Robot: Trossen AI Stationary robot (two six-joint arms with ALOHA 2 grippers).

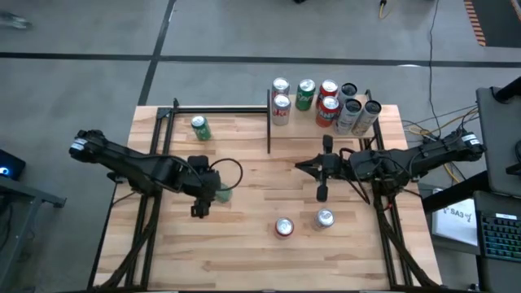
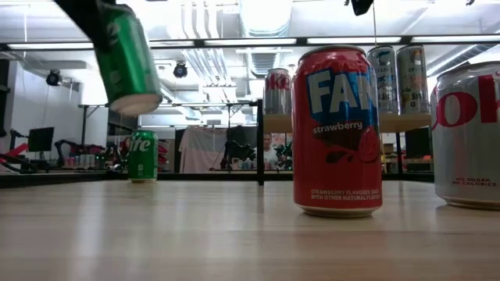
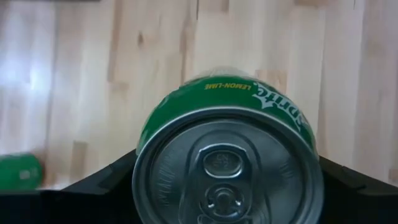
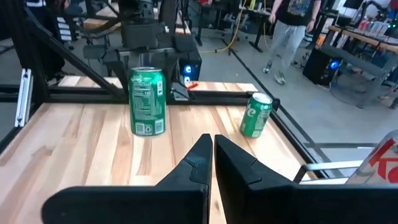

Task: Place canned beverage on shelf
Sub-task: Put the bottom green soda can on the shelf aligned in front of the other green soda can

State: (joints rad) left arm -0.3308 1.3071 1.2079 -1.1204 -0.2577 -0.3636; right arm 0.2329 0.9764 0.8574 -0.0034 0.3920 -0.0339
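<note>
Holding a green Sprite can (image 3: 227,162), your left claw (image 1: 205,194) has it tilted and clear of the desk (image 1: 244,244); a second green can (image 1: 199,128) stands on the shelf (image 1: 236,126); right claw (image 1: 322,181) shut, empty, mid-desk near the red can (image 1: 284,227)

Setting identified as a robotics lab or workshop. A butcher-block tabletop (image 1: 244,244) is mounted on a black metal frame over grey concrete floor (image 1: 203,32). Exposed ceiling ducts (image 2: 211,62), strip lighting, cluttered workbenches (image 4: 367,34), trailing cables (image 1: 423,130) and a walking person (image 4: 289,31) are seen beyond.
</note>
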